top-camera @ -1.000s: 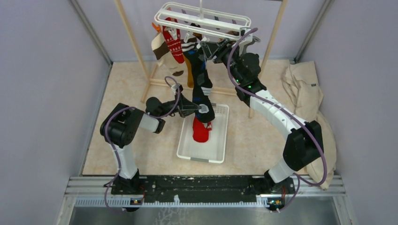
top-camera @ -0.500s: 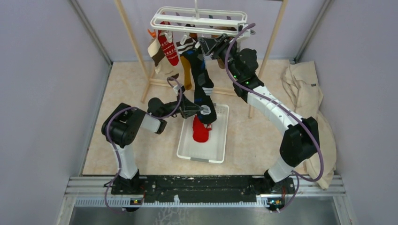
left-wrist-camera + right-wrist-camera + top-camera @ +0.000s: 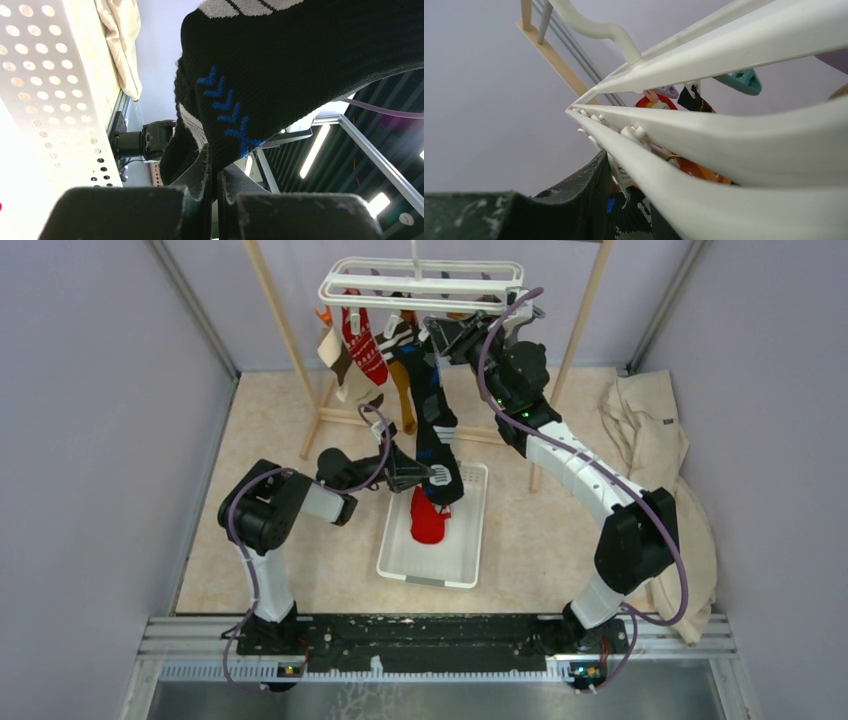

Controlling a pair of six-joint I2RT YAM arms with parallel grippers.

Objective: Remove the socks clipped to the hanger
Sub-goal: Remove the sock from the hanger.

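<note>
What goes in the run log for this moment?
left jaws: shut on black sock lower end | right jaws: up at hanger, state unclear | basket: red sock inside

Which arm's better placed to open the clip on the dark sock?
Right arm: jaws up at the hanger, by the clipped end of the dark sock. Left arm: jaws shut low on its toe.

This is a robotics lab test cell. Plain lilac panel walls [image 3: 90, 420] enclose a tabletop [image 3: 260, 430] with robot arms [image 3: 580, 465] bolted to a metal rail [image 3: 430, 632]. Strip lights [image 3: 312, 150] hang overhead.
</note>
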